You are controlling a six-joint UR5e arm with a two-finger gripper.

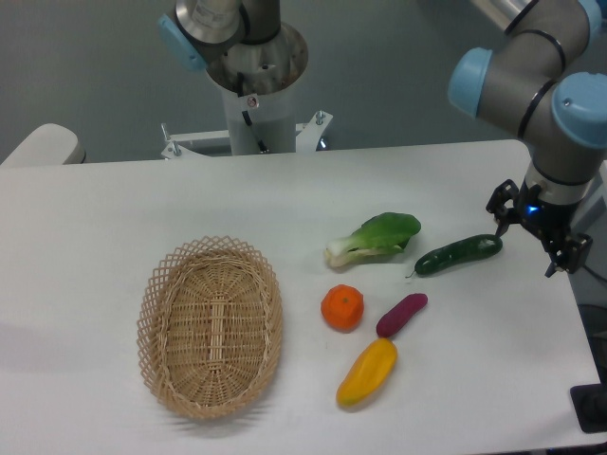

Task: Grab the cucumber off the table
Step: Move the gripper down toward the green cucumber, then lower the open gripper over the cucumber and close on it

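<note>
Yellow pepper [367, 372] nearest; fingers [500, 202] spread beside cucumber [458, 255]

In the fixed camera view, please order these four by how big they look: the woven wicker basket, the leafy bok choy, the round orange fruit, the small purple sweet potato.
1. Woven wicker basket, by far the largest.
2. Light green leafy bok choy.
3 and 4. Round orange fruit and small purple sweet potato look alike in size: one rounder, one longer and slimmer.

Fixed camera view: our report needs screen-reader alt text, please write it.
A two-finger gripper hangs open beside the slim dark green cucumber on the white table. Nearby lie leafy bok choy, an orange and a wicker basket.
</note>
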